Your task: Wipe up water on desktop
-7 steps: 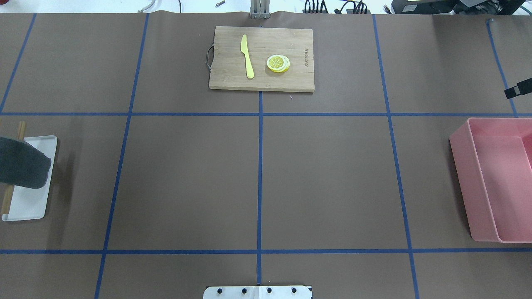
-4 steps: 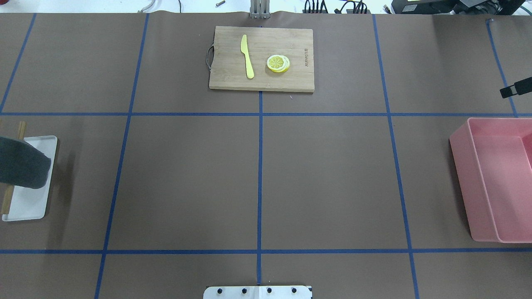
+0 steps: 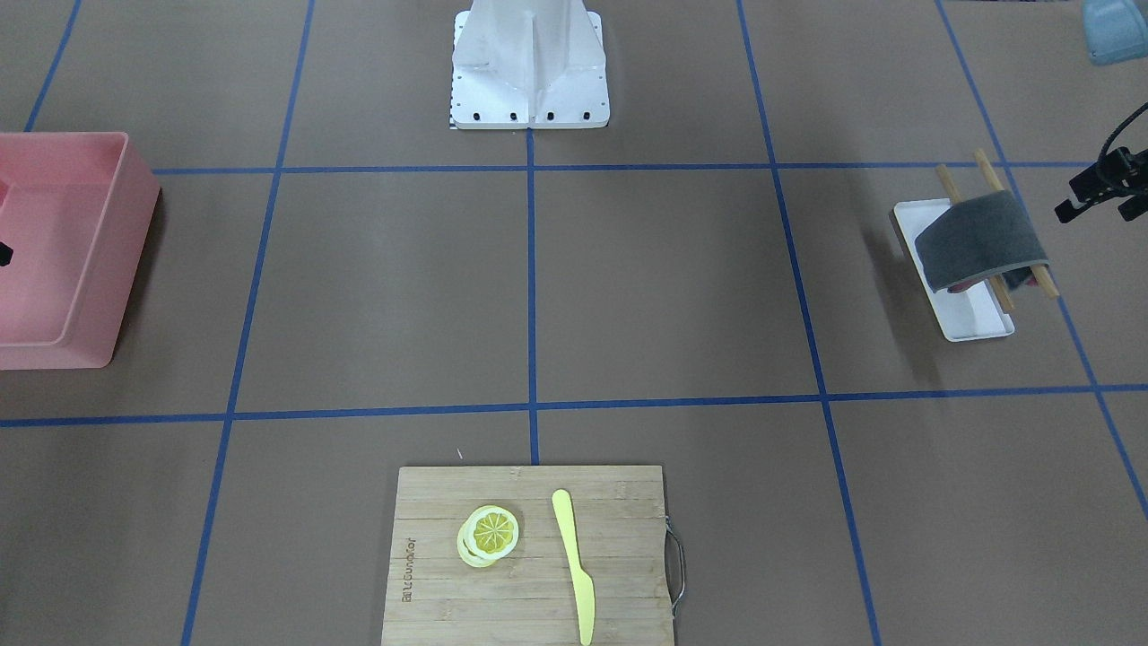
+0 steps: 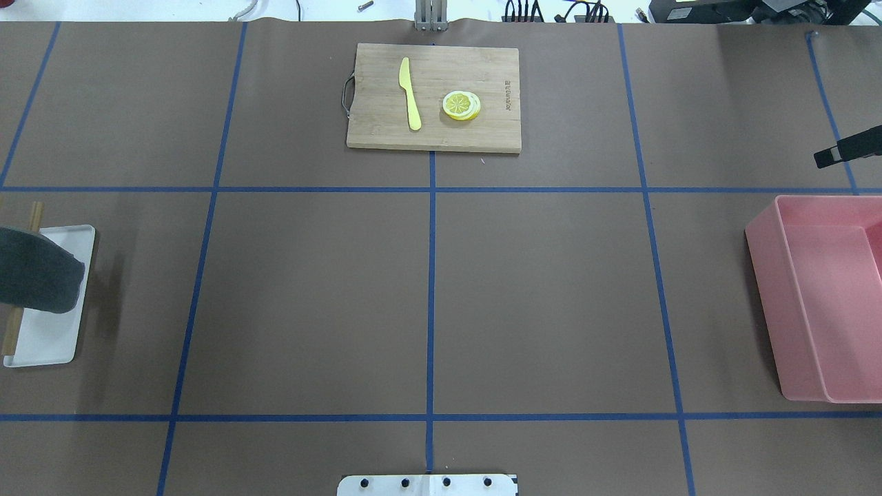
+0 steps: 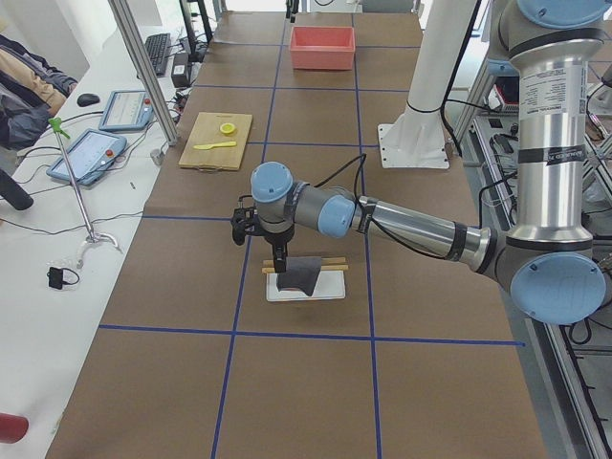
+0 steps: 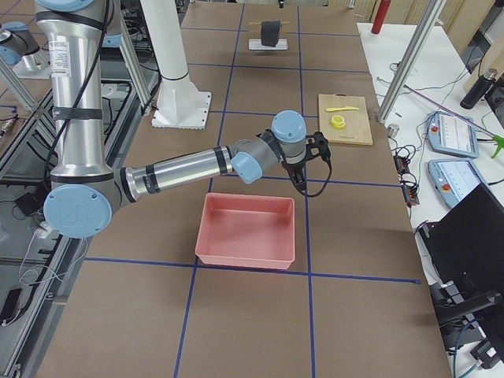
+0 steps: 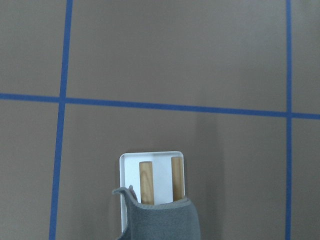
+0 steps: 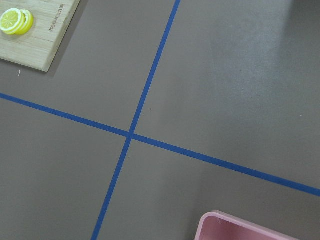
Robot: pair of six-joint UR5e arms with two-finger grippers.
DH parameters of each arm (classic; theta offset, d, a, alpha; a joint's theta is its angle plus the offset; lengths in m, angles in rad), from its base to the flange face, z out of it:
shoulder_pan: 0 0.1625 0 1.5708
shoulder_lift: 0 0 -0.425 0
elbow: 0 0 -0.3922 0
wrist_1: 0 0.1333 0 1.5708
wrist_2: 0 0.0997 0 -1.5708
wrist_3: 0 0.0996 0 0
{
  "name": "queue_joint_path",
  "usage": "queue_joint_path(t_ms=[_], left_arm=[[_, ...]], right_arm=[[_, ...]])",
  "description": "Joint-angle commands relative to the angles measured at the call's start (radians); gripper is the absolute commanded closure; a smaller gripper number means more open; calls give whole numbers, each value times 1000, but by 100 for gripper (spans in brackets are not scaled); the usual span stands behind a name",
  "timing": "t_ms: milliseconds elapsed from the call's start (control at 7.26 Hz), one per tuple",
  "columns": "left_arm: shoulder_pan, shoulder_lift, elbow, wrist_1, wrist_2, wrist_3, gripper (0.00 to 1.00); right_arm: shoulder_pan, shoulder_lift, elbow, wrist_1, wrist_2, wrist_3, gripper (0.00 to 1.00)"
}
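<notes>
The desktop (image 4: 537, 296) is a brown top crossed by blue tape lines; I see no wet patch on it. A grey cloth (image 3: 978, 238) hangs over two wooden sticks (image 7: 146, 182) on a white tray (image 3: 964, 318) at the robot's far left. My left gripper (image 5: 278, 260) hovers well above the cloth; only a black part of it shows at the front-facing view's right edge (image 3: 1096, 193). My right gripper (image 6: 302, 175) hangs beyond the pink bin's far side; a black part of it shows at the overhead view's right edge (image 4: 844, 148). Both grippers are open.
A pink bin (image 4: 765, 275) stands at the right. A bamboo cutting board (image 4: 386, 131) at the far middle holds a yellow knife (image 4: 411, 96) and lemon slices (image 4: 461, 105). The robot's white base (image 3: 529, 63) stands at the near middle edge.
The black part of the right gripper has come further into the overhead view from the right edge. The cloth and tray have not moved.
</notes>
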Motion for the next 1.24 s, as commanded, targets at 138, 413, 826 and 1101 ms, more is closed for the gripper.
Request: queue_joint_path(t_ms=[138, 413, 826, 1101], left_arm=[[36, 2, 67, -5, -3, -7, 2], [82, -4, 76, -23, -1, -78, 3], [93, -6, 121, -69, -3, -86, 6], [124, -24, 153, -72, -3, -95, 9]], right_arm=[[-8, 1, -1, 0, -1, 23, 0], [-8, 1, -2, 0, 0, 25, 0], [-8, -2, -1, 0, 3, 25, 0], [-18, -3, -6, -2, 2, 23, 0]])
